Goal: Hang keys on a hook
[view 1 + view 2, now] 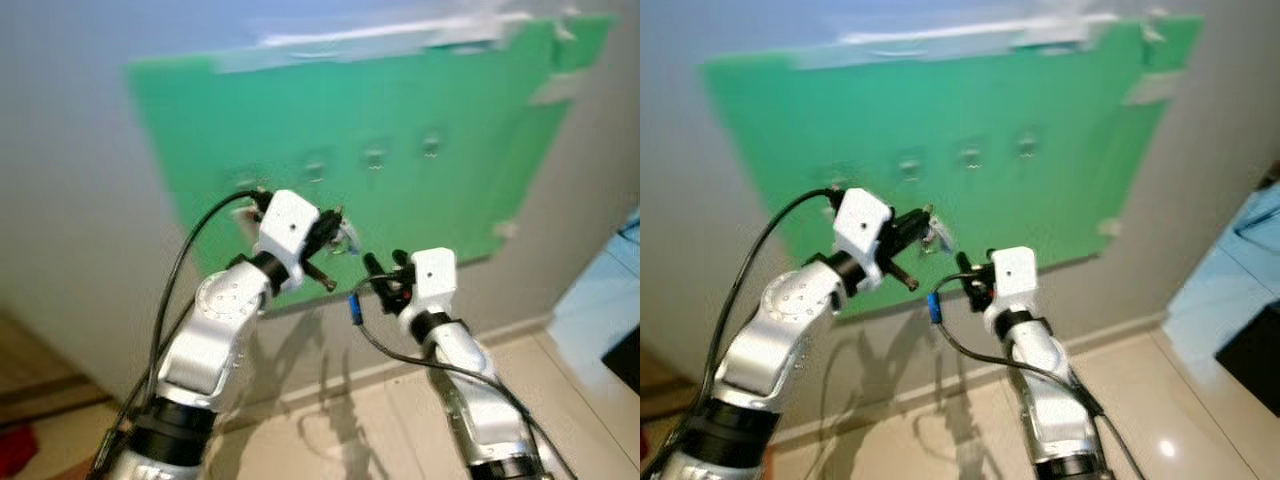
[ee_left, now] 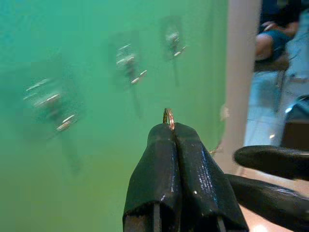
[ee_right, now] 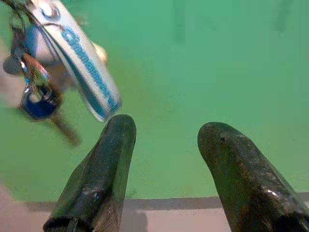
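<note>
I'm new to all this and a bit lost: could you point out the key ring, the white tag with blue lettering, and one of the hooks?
key ring [image 2: 168, 117], left wrist view, top of its loop above the shut left claw [image 2: 174, 130].
white tag [image 3: 82, 63], right wrist view, middle of its lettering.
hook [image 2: 129, 65], left wrist view, its metal part on the green board.

Both arms raised forward; left hand [image 2: 170, 140] pinched closed, right hand [image 3: 166, 140] just beside it, fingers spread.

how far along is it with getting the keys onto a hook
Done: the left tool is shut on the key ring, raised before the green board. In hand: lining the ring up with the hooks; the keys and tag dangle near the open right tool. Left: slipping the ring over a hook, then releasing.
</note>
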Controlling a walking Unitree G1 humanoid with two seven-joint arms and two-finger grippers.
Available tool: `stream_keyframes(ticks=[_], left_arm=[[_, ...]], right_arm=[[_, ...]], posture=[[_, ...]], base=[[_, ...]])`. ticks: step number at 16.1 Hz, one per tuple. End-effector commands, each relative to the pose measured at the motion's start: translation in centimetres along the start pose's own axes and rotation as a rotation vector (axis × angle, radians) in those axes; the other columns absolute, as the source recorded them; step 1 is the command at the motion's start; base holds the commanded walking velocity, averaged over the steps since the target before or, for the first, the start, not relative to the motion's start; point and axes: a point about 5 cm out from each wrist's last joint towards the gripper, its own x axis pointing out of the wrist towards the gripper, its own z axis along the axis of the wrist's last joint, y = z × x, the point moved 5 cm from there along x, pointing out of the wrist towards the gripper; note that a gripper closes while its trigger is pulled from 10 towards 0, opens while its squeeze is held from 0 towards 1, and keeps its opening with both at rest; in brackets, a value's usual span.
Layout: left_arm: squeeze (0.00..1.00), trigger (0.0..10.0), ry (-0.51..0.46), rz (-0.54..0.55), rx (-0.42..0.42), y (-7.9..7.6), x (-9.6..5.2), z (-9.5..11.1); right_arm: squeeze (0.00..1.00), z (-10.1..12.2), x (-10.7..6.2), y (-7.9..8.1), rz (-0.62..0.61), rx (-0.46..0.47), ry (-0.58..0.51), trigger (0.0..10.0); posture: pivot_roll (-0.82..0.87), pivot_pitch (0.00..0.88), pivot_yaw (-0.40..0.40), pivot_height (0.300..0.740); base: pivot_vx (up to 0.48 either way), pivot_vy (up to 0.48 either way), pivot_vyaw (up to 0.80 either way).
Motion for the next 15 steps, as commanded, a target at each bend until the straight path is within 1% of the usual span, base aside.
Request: stream_keyframes(ticks=[1,6,9,11,12,13,14,15], left_arm=[[0.00,0.0,-0.008,0.011,0.018,0.7,-0.5,0.3],[0.00,0.0,-0.005,0.008,0.023,0.8,-0.4,0.5],[0.00,0.0,-0.007,0.009,0.027,1.4,0.2,1.2],[0.00,0.0,0.029,-0.002,0.000,1.7,1.3,1.1],[0.00,0.0,0.034,-0.005,-0.003,1.8,1.5,1.1],[0.00,0.0,0.040,-0.013,0.001,2.5,2.6,1.4],[0.00,0.0,0.028,-0.007,-0.006,3.0,3.1,1.8],[0.00,0.0,0.028,-0.015,-0.008,3.2,3.4,1.9]], right_arm=[[0.00,0.4,0.4,1.2,0.035,0.016,-0.019,10.0],[0.00,0.4,0.3,1.3,0.036,0.017,-0.021,10.0],[0.00,0.4,0.3,1.3,0.037,0.016,-0.021,10.0],[0.00,0.3,0.3,1.4,0.042,0.016,-0.019,10.0],[0.00,0.3,0.3,1.5,0.043,0.017,-0.019,10.0],[0.00,0.3,0.3,1.6,0.045,0.018,-0.019,10.0],[0.00,0.4,0.3,1.7,0.046,0.019,-0.020,10.0],[0.00,0.4,0.3,1.7,0.045,0.019,-0.020,10.0]], posture=[[-0.08,0.000,0.065,0.740],[-0.08,0.000,0.068,0.740],[-0.08,0.000,0.063,0.740],[-0.08,0.000,0.061,0.740],[-0.08,0.000,0.061,0.740],[-0.08,0.000,0.066,0.740],[-0.09,0.000,0.070,0.740],[-0.09,0.000,0.074,0.740]], base=[[0.000,0.000,0.00],[0.000,0.000,0.00],[0.000,0.000,0.00],[0.000,0.000,0.00],[0.000,0.000,0.00],[0.000,0.000,0.00],[0.000,0.000,0.00],[0.000,0.000,0.00]])
